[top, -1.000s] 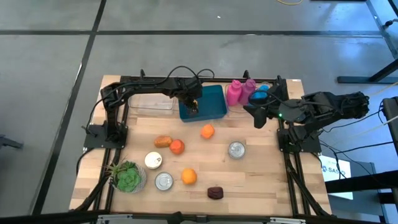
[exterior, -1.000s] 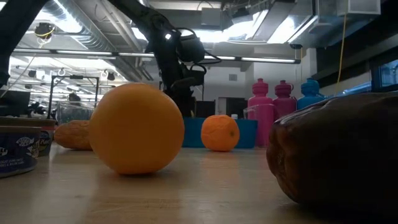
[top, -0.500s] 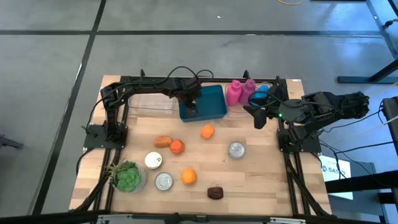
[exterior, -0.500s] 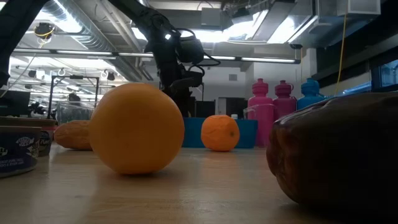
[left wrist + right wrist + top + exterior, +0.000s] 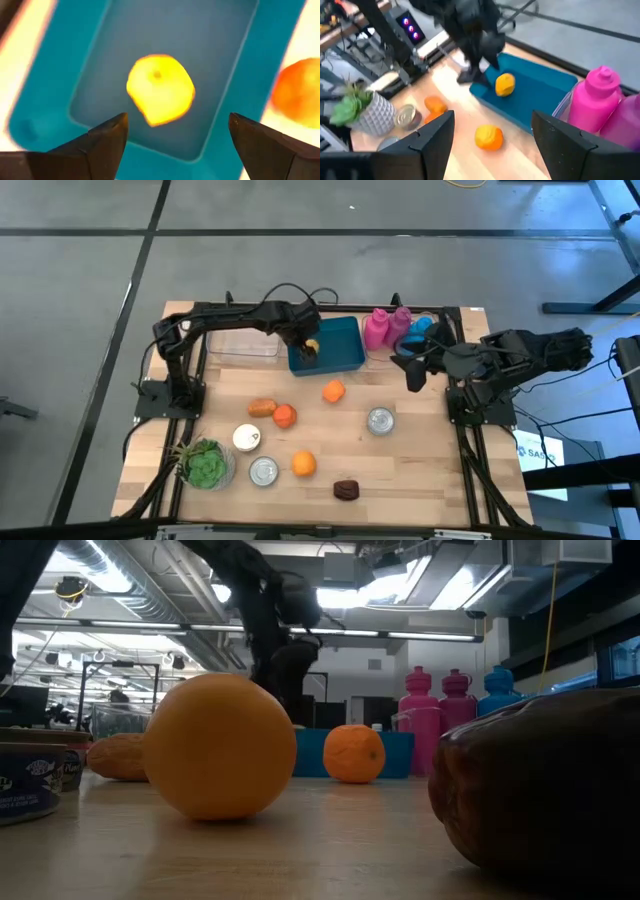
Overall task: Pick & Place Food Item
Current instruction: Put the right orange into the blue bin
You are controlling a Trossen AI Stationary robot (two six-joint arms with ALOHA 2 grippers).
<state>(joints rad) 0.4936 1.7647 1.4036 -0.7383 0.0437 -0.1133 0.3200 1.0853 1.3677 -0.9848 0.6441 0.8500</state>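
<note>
The small round yellow plastic fruit, likely light, hard and slippery, lies free in the blue plastic bin under the wide-open left gripper, best held across its round middle.

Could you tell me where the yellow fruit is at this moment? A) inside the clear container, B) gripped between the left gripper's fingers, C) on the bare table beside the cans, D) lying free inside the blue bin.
D: the yellow fruit lies on the floor of the blue bin, with the left gripper open above it and touching nothing.
</note>
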